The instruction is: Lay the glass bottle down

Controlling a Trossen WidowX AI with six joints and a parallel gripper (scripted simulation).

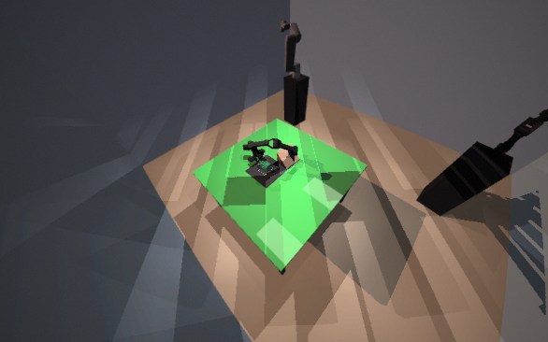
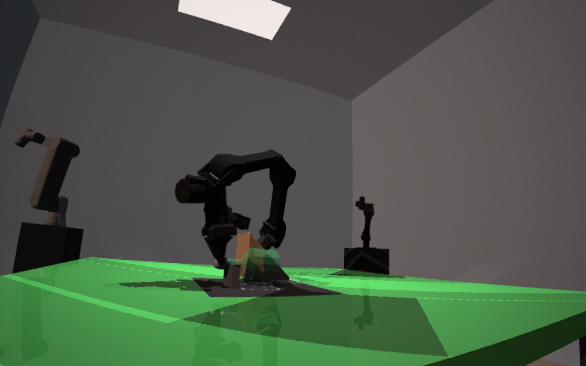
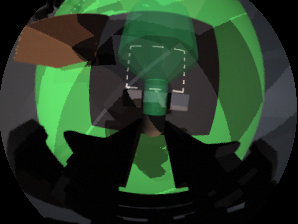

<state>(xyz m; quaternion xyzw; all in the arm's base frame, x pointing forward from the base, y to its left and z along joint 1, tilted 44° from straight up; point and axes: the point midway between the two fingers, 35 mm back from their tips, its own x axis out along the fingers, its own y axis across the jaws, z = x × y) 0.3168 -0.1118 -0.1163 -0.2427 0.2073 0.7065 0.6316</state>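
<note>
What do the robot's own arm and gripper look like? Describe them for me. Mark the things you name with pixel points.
The six-joint robot arm (image 1: 262,142) (image 2: 248,164) is black, with chunky, rounded joints and slimmer links. Its black two-fingered gripper (image 2: 223,265) (image 3: 153,121) has broad fingers narrowing towards the tips. Cables or markings can't be made out.

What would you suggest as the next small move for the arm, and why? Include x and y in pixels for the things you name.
I would probably lower the glass bottle (image 2: 265,260) (image 3: 159,40) slightly, keeping the gripper (image 3: 153,121) shut on its neck end: its neck lines up between the blocks of the grey rest (image 2: 232,276) (image 3: 179,102), yet in the exterior view its body seems raised above the dark mat (image 2: 313,290) (image 3: 200,112).
</note>
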